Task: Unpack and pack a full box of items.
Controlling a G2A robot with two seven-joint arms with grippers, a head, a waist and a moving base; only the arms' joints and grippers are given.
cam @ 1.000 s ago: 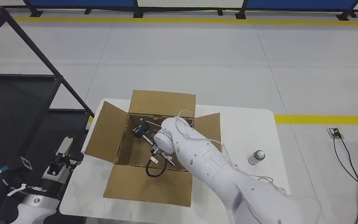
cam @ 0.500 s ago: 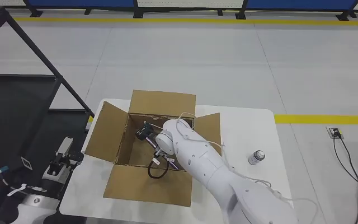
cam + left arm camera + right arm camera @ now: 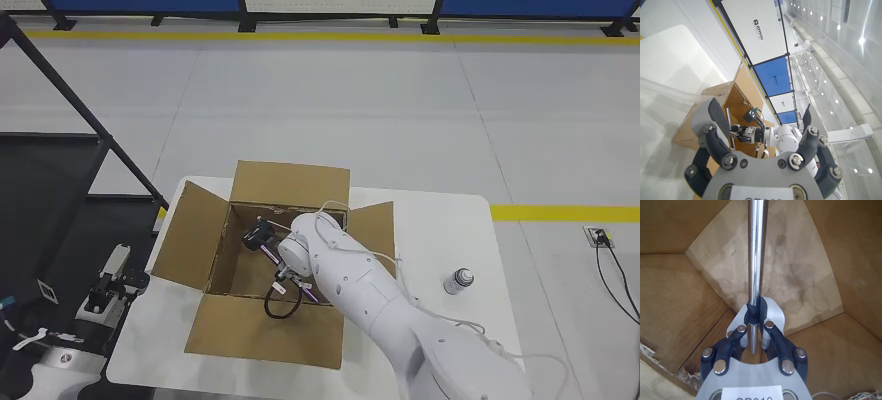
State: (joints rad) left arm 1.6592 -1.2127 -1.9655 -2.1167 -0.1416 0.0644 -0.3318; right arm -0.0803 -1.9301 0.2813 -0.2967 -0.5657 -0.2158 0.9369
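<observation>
Right hand (image 3: 755, 310) shifted in box (image 3: 290, 185) | wrist view: rod (image 3: 756, 247) clamped

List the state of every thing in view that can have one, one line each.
cardboard box: open, all flaps folded outward.
metal rod: gripped near one end, inside the box.
right claw: shut on the rod, down in the box.
left claw: open, holding nothing, outside the box.
bottle: upright on the table, apart from the box.
</observation>
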